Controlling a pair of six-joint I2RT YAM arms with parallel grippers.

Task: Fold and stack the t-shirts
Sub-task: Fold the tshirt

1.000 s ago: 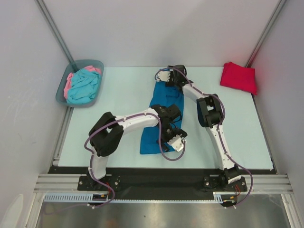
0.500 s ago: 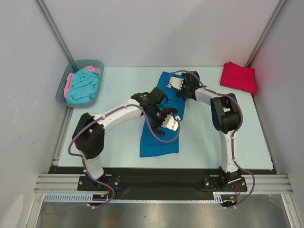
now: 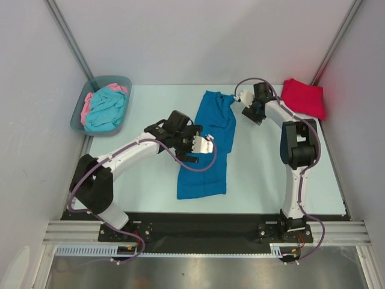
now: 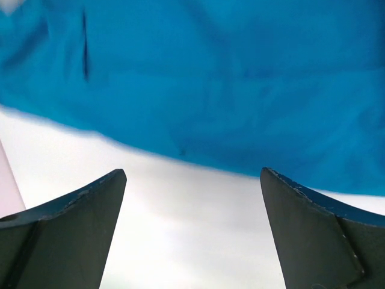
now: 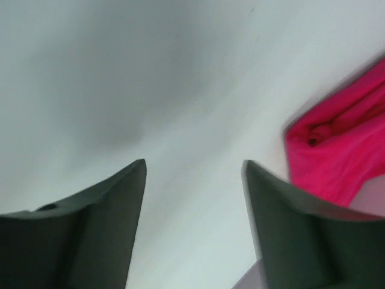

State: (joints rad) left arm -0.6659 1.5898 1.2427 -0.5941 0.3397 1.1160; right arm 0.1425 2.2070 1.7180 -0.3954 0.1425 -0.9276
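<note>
Pale counter (image 3: 144, 180) has a blue t-shirt (image 3: 207, 162) lying in a long strip down the middle, a folded red t-shirt (image 3: 304, 97) at the far right corner, and a grey-blue bin (image 3: 111, 79) at far left.

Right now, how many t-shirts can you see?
4: blue one mid-table, red one folded far right, turquoise and pink in the bin; more may hide underneath.

Blue t-shirt (image 3: 210, 171) soft matt cloth, lightly creased; red t-shirt (image 3: 304, 98), turquoise t-shirt (image 3: 108, 111), pink t-shirt (image 3: 88, 103) same matt cloth; bin (image 3: 76, 118) smooth, slightly glossy plastic; bench (image 3: 150, 188) smooth matt; front rail (image 3: 198, 230) dull brushed metal.
</note>
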